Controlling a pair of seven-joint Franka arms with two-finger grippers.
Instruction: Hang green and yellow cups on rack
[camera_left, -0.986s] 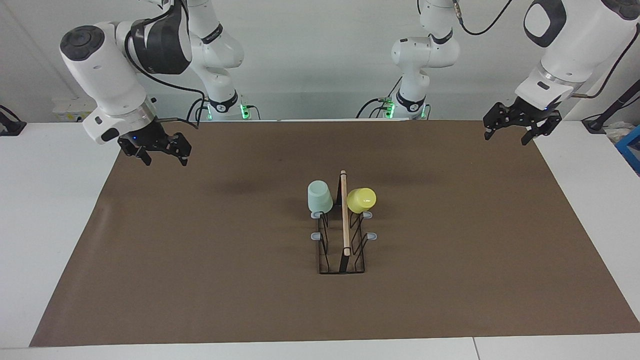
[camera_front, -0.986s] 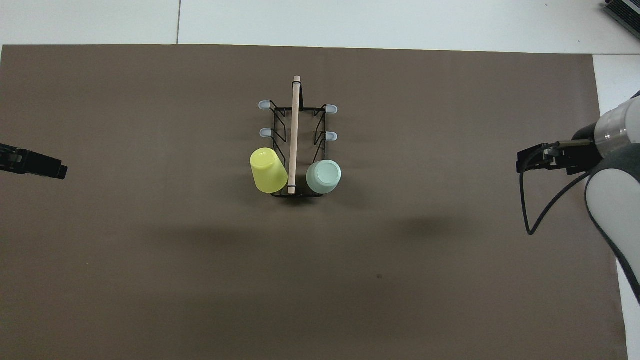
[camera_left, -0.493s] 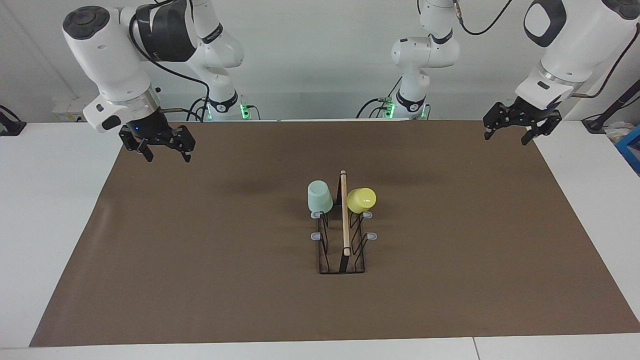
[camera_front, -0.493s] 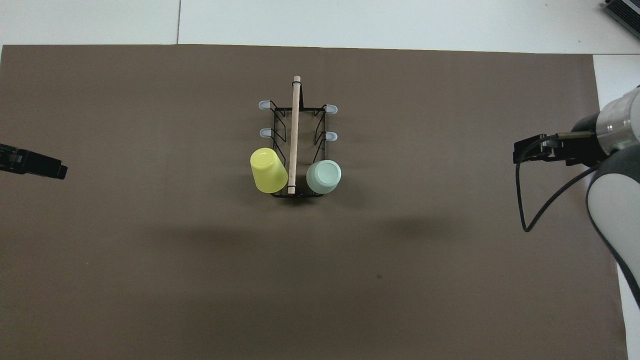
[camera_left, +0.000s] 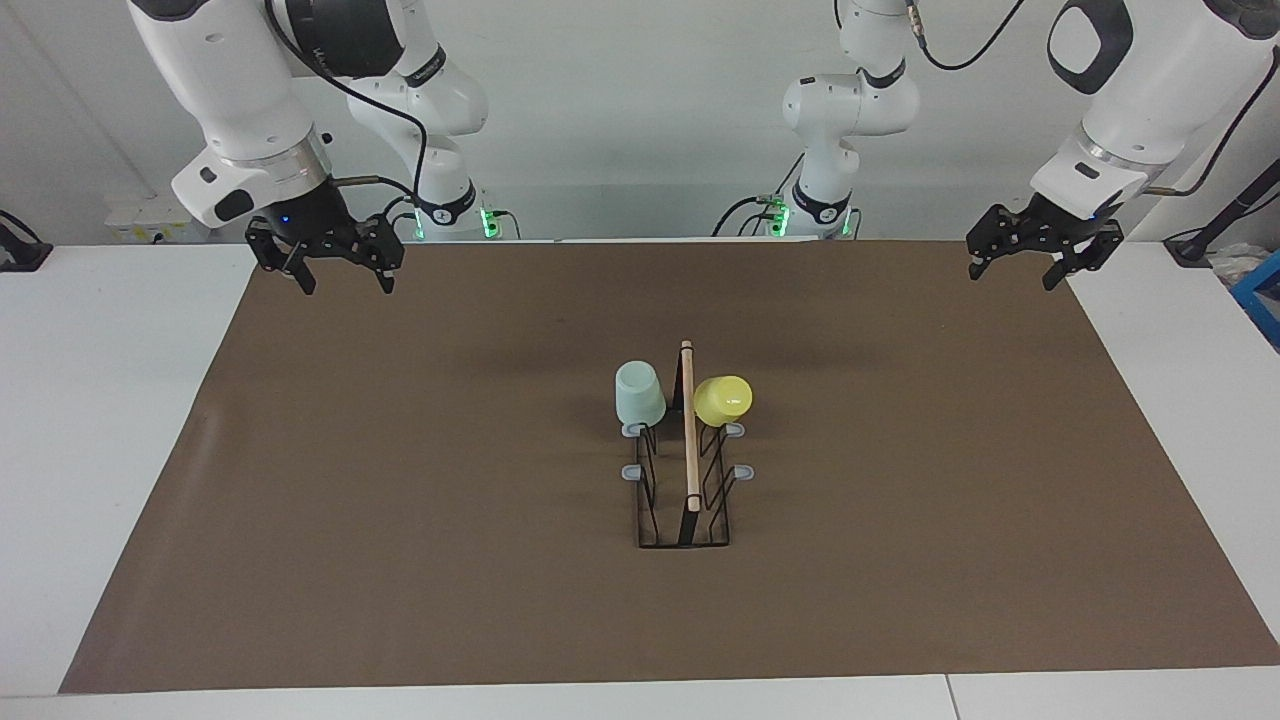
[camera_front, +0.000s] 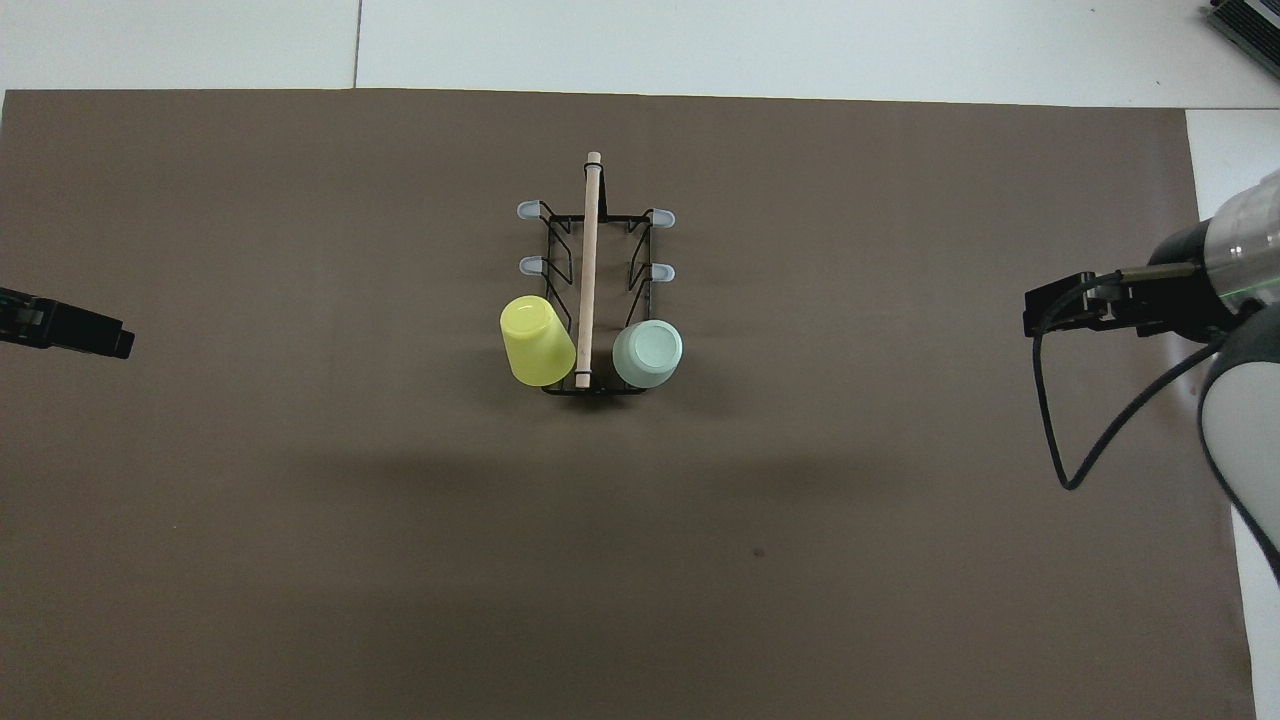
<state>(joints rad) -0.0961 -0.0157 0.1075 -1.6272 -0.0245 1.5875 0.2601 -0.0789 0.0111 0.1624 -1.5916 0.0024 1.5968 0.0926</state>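
Hanging on rack (camera_left: 686, 470): cups (camera_left: 640, 394) | both fingers (camera_left: 1047, 281) well apart, empty

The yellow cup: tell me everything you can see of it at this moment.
The yellow cup is a small, handleless, tapered cup that looks like bright plastic. It hangs mouth-down and tilted on a prong of the black wire rack, at the rack's end nearer the robots, on the side toward the left arm. The mint green cup hangs across the wooden rod. No gripper touches it.

A robotics lab is indicated: white jointed robot arms (camera_left: 240, 100) are mounted at a white table (camera_left: 100, 400) covered by brown paper sheet (camera_left: 400, 500).
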